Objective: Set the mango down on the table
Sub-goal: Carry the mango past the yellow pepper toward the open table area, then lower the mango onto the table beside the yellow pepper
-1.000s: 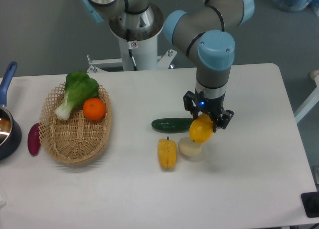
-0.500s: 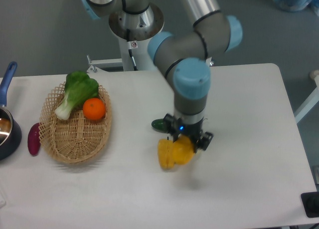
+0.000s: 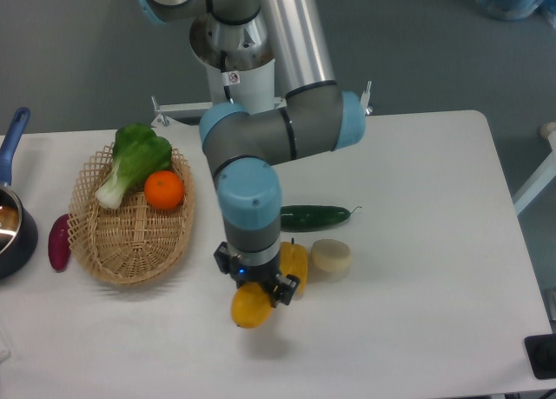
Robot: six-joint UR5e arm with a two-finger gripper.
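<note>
The fixed camera view shows us the smooth yellow-orange oval mango (image 3: 249,308) held at the tip of the arm, with the black two-finger gripper (image 3: 257,288) clenched on its upper part. The fingers (image 3: 284,287) grip the fruit from either side, and most of the mango hangs out below them, toward the near edge of the large white rectangular counter (image 3: 417,242). Its long axis appears to run roughly from the fingers down toward the near-left, though we cannot tell its tilt exactly from this angle. A soft shadow lies on the counter beneath it, and the fruit hangs clear of the surface.

Taking the mango as our landmark: just behind and to its right, partly hidden by the gripper, sits a ribbed yellow-orange bell pepper (image 3: 296,260). Further right of that lies a pale round cream-coloured disc (image 3: 332,256), and behind it a dark green cucumber (image 3: 313,216). Well to the left of the mango stands a woven wicker basket (image 3: 130,234) holding a round orange (image 3: 163,190) and a leafy green bok choy (image 3: 132,162).
</note>
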